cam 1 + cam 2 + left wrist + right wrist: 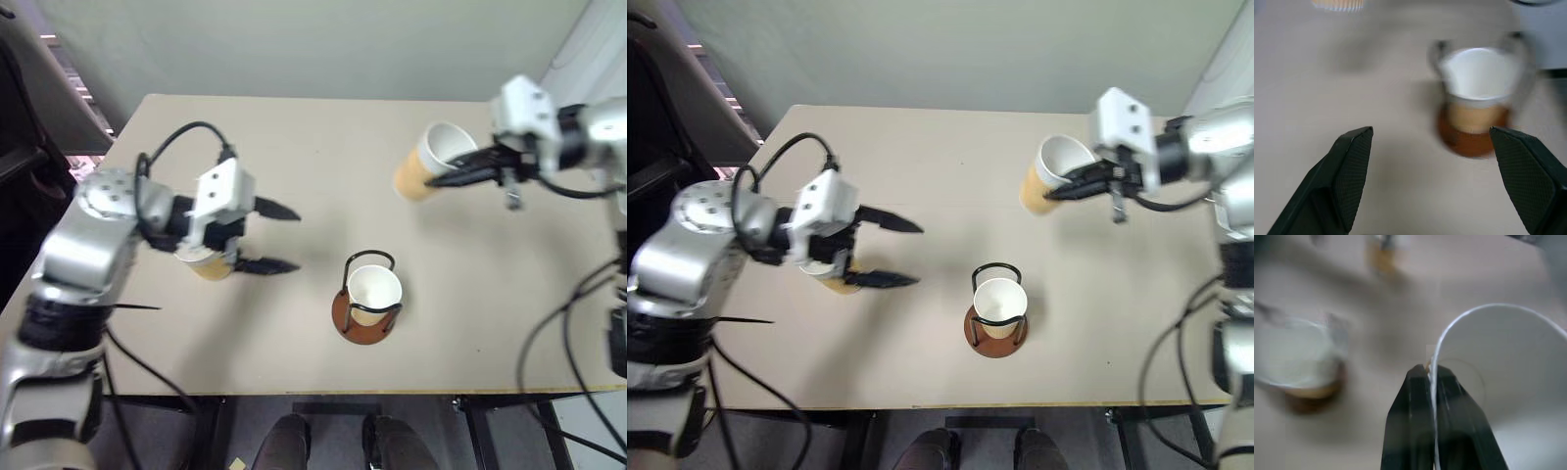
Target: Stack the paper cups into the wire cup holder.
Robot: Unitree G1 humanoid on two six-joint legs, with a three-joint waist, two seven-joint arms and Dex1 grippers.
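- The right gripper (460, 174) pinches a cup (431, 162) by its rim, one finger inside and one outside, and holds it tilted above the counter (294, 137), well apart from the holder (366, 304).
- One cup (373, 292) already sits upright inside the holder's wire loops near the counter's front edge.
- A third cup (209, 262) stands on the counter under the left gripper (277, 236), whose fingers are spread wide and grasp nothing.
- To seat the carried cup well, I judge it must come level over the holder, mouth up, then drop straight into the seated cup without catching a wire loop.
- A rim pinch is thin purchase; a slow descent and late release seem wise.
- Count: three cups, one holder, two grippers.
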